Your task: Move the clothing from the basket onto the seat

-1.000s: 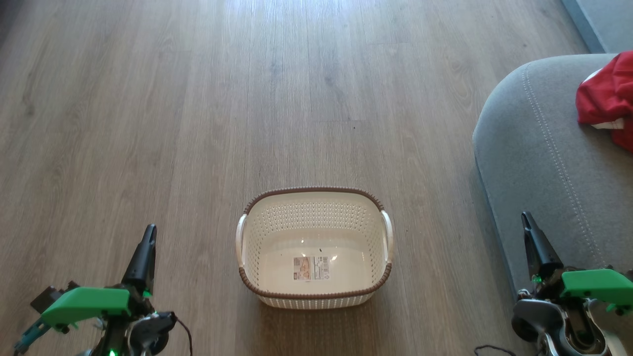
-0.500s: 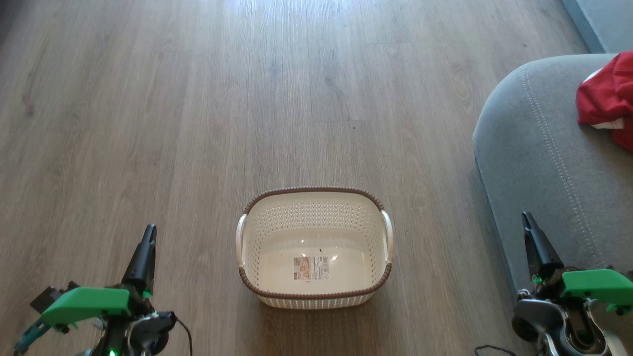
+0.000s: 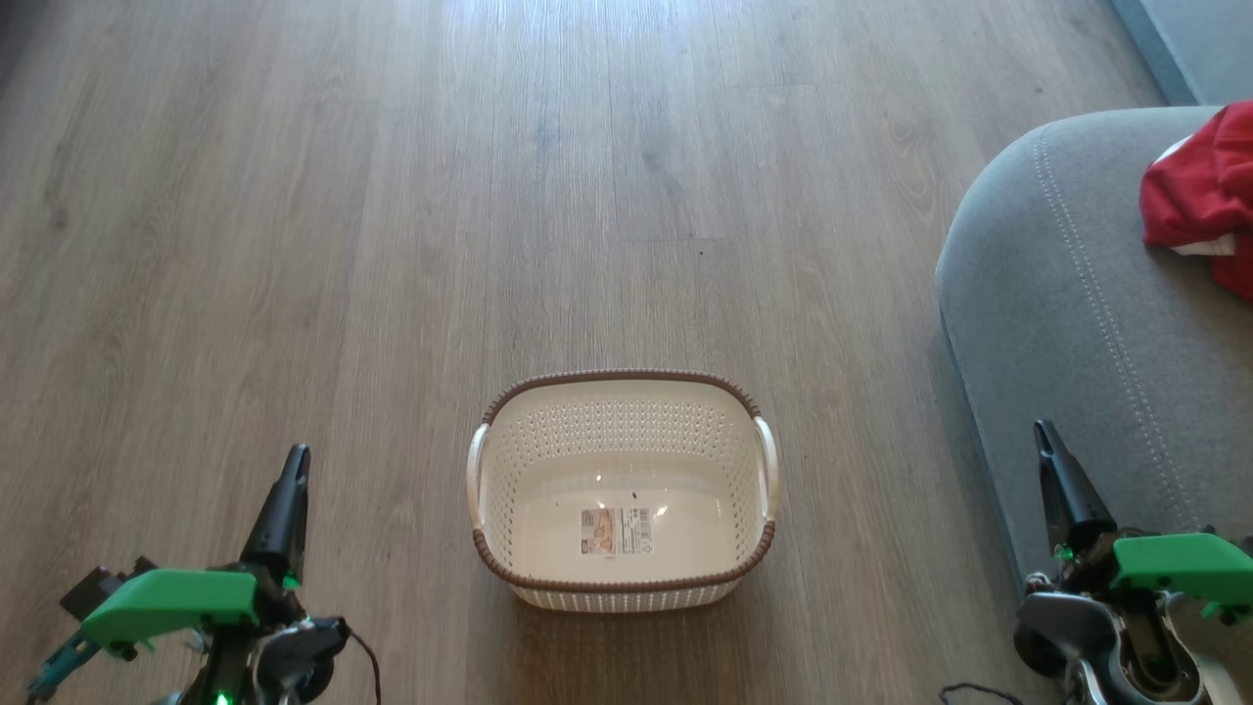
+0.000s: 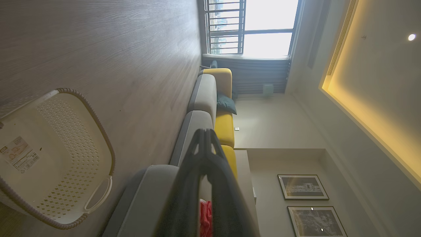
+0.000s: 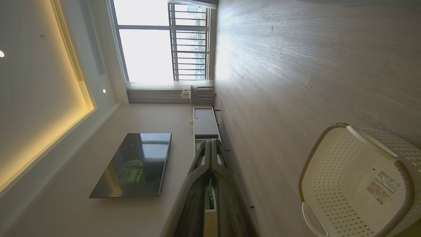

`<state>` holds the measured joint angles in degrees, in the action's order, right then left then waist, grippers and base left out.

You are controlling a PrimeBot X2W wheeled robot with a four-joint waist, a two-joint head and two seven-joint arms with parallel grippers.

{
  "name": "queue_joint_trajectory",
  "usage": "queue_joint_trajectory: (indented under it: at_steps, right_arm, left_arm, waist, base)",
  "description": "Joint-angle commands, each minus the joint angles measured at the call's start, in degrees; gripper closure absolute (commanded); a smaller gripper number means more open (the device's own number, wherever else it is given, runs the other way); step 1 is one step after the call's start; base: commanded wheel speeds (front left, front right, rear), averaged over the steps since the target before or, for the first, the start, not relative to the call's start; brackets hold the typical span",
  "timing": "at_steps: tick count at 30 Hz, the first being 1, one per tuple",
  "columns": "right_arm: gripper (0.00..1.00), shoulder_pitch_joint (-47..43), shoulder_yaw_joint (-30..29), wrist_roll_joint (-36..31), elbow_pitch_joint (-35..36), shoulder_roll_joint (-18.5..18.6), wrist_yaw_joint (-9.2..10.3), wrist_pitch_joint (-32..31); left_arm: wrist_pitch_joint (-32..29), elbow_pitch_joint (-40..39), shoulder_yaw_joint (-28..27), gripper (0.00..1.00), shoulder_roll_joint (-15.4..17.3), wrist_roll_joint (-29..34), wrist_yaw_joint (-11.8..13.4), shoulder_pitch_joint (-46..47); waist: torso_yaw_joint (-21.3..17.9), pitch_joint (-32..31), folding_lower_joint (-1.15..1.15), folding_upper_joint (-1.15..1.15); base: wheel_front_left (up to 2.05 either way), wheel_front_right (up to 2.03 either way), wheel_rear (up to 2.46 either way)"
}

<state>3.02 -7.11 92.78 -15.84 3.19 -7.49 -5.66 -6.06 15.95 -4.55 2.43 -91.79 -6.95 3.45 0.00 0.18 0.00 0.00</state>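
Observation:
The cream basket [image 3: 623,431] with its brown rim stands on the wood floor in the middle of the head view, holding nothing but the sticker on its bottom. The red and white clothing [image 3: 1199,201] lies on the grey seat [image 3: 1077,294] at the right edge. My left gripper [image 3: 294,460] is shut and empty at the lower left, well apart from the basket. Beside the seat's front edge, at the lower right, is my shut right gripper [image 3: 1044,433]. The basket [image 4: 59,158] and a strip of red clothing [image 4: 205,219] appear in the left wrist view, and the basket [image 5: 358,184] in the right wrist view.
Open wood floor [image 3: 489,196] stretches ahead of the basket. The left wrist view has a long grey and yellow sofa [image 4: 210,108] running toward a window. A dark television [image 5: 135,164] and a low cabinet [image 5: 204,123] line the wall in the right wrist view.

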Motion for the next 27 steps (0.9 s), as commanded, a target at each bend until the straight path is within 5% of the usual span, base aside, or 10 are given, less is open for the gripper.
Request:
queue_joint_trajectory:
  at_steps: [1, 27]
  right_arm:
    - [1.00, 3.1, 1.0, -0.3, 1.8, 0.0, 0.00, -0.5]
    - [1.00, 3.1, 0.8, -0.4, 1.8, -0.1, 0.00, -0.6]
  left_arm:
    - [-0.4, -1.9, -2.0, 1.00, 0.4, -0.4, -0.5, 2.7]
    - [-0.4, -1.9, -2.0, 1.00, 0.4, -0.4, -0.5, 2.7]
  waist:
    - [0.0, 0.0, 0.00, 0.00]
    - [0.0, 0.0, 0.00, 0.00]
  base:
    - [0.00, 0.00, 0.00]
    - [0.00, 0.00, 0.00]
